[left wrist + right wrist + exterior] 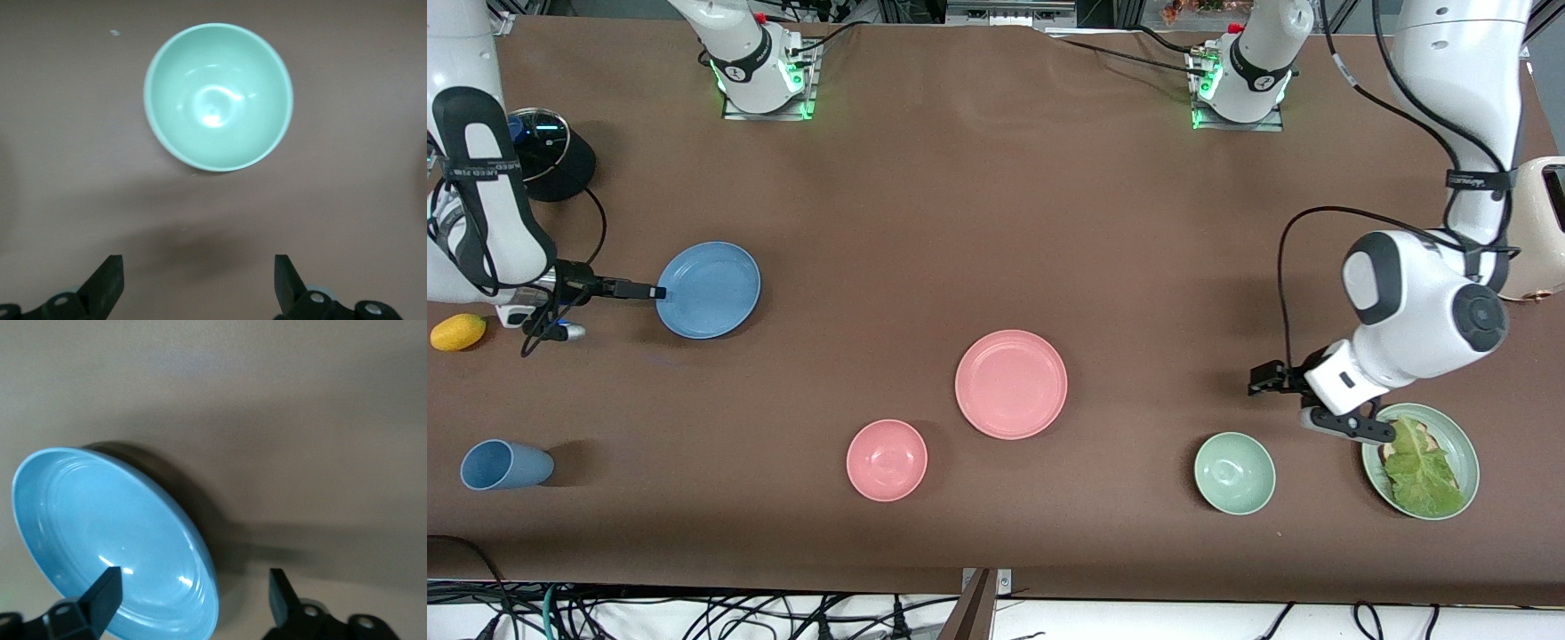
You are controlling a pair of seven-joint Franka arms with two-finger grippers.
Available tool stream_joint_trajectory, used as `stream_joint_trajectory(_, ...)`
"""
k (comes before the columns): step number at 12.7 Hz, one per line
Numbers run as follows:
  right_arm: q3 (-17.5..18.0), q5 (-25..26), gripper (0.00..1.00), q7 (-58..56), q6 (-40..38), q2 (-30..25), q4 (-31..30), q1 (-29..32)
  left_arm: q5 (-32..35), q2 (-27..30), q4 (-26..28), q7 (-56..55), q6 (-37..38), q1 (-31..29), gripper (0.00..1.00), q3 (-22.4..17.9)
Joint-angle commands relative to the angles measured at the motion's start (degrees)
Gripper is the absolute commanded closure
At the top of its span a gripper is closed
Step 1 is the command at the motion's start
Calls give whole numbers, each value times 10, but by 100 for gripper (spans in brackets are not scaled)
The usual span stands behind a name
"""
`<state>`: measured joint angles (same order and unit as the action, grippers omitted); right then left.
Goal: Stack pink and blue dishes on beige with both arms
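White arms (1423, 311), grey joints, black cables, seemingly.

Three plates are counted: blue (709, 290), pink (1011, 384), green (1458, 436). Two bowls (887, 460) (1234, 473), one cup (505, 465), one lemon (458, 332).

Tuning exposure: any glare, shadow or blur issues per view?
Front view: even light, sharp, soft shadow beside the blue cup. Left wrist view: bright glare inside the green bowl, gripper shadow on the cloth. Right wrist view: glare streaks on the blue plate, dark shadow beside it.

blue plate (709, 290), pink plate (1011, 384), pink bowl (887, 460), pale green bowl (1234, 473), brown table (978, 196).
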<state>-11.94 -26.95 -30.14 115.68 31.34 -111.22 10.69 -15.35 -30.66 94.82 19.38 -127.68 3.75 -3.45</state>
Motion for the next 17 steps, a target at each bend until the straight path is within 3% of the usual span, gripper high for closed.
stream_joint_trajectory(1, 7, -31, 22, -24, 0, 14, 7, 9, 19, 13, -24, 35, 59, -8, 1, -20)
stream_joint_trajectory(2, 7, -31, 31, -24, 2, 20, 9, 9, 19, 13, -45, 37, 95, -8, 1, -34)
stream_joint_trajectory(3, 7, -31, 47, -25, 3, 21, 10, 9, 18, 13, -70, 37, 133, -8, 1, -41)
stream_joint_trajectory(5, 7, -30, 89, -26, 3, 22, 10, 9, 18, 13, -104, 30, 188, -8, 1, -45)
stream_joint_trajectory(6, 7, -30, 99, -32, 3, 28, 13, 9, 17, 15, -114, 30, 206, -7, 1, -52)
stream_joint_trajectory(11, 12, -27, 100, -41, -28, 15, 32, 2, 18, 51, -125, -14, 258, -5, 0, -54)
stream_joint_trajectory(14, 22, -21, 100, -36, -132, 14, 112, -14, 18, 87, -126, -43, 312, -2, 0, -54)
stream_joint_trajectory(17, 23, -12, 100, 10, -179, 9, 172, -80, 32, 121, -126, -62, 351, 3, 0, -58)
